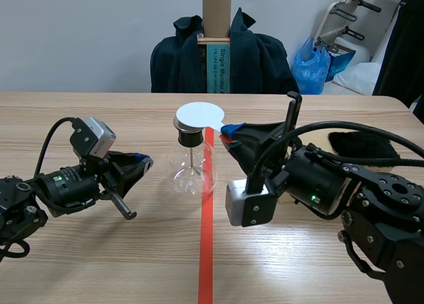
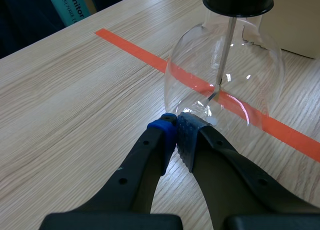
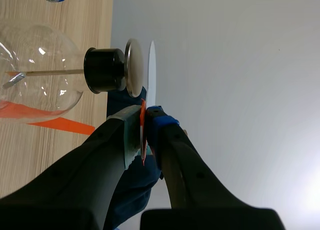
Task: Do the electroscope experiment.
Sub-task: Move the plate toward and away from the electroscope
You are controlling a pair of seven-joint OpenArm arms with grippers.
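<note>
The electroscope, a clear glass flask [image 1: 193,170] with a black stopper [image 1: 189,138], stands on the red tape line at the table's middle. Inside the flask [image 2: 225,74] a metal rod hangs down. My right gripper [image 1: 228,132] is shut on the thin red handle [image 3: 143,135] of a white disc [image 1: 199,114]. That disc [image 3: 151,72] hovers flat just above the metal top plate [image 3: 133,67], with a narrow gap between them. My left gripper [image 1: 141,161] is shut on nothing, its tips [image 2: 176,132] low beside the flask's base.
A black furry cloth [image 1: 364,145] lies at the far right of the table. Behind the table stands a chair with a dark jacket [image 1: 265,59] and a cardboard box [image 1: 216,19]. The red tape line [image 1: 207,251] runs toward me.
</note>
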